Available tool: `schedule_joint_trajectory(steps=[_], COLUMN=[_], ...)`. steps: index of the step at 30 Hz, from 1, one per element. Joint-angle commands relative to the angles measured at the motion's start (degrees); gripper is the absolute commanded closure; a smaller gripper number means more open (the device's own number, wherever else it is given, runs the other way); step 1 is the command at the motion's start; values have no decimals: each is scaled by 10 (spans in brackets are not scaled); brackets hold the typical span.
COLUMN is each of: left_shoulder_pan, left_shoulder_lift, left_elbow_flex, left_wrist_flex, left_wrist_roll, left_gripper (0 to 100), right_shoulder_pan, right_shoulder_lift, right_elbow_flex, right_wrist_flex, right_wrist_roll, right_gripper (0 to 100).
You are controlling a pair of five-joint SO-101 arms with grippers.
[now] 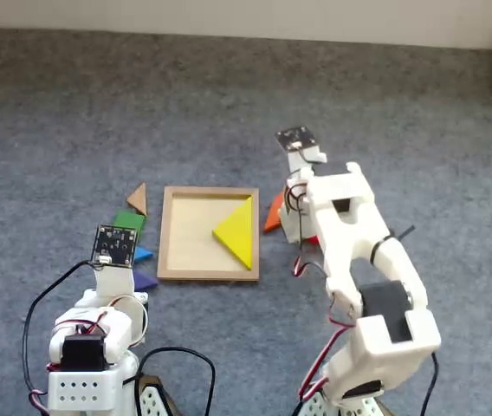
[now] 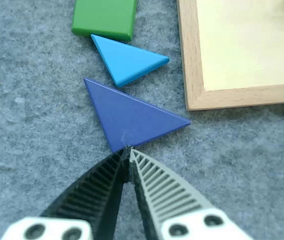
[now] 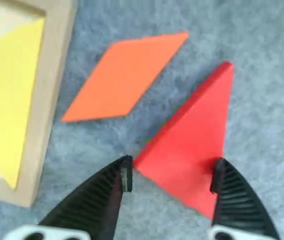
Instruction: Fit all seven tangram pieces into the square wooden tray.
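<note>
The square wooden tray (image 1: 167, 234) holds a yellow triangle (image 1: 237, 232) against its right side. Left of the tray lie a tan triangle (image 1: 138, 198), a green square (image 2: 104, 17), a light blue triangle (image 2: 127, 62) and a dark blue triangle (image 2: 132, 117). My left gripper (image 2: 127, 152) is shut, its tips at the dark blue triangle's near corner. Right of the tray lie an orange parallelogram (image 3: 124, 77) and a red triangle (image 3: 194, 145). My right gripper (image 3: 172, 177) is open and low, one finger on each side of the red triangle.
Everything rests on grey carpet (image 1: 73, 113). The tray's wooden rim (image 3: 47, 100) lies close beside the orange parallelogram, and the rim (image 2: 189, 65) also runs near the two blue triangles. A pale wall edge (image 1: 246, 17) runs along the back.
</note>
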Motion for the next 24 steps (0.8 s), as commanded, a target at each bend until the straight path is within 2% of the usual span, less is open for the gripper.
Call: schedule_joint_trajectory(steps=[1,4,10,15,17,24], left_shoulder_pan=[-8,-8,-8,-8,-8,-8], left_shoulder_lift=[-15,-15,-15,-15,-15,-15], left_elbow_flex=[11,11,11,11,11,11], left_wrist_flex=[2,2,2,2,2,2], left_wrist_roll=[4,4,4,4,4,4], left_gripper=[994,994,994,994,994,994], right_shoulder_pan=[-7,-26,-22,-19,-26,-28], right_shoulder_lift=[-71,-86,-84,-83,-82,35], right_elbow_flex=[15,16,14,17,18,-9], right_wrist_flex=[-9,-9,-11,-43,-51,-50], right_wrist_roll=[31,51,31,-9,-11,-11], right_gripper=[764,764,757,648,645,645])
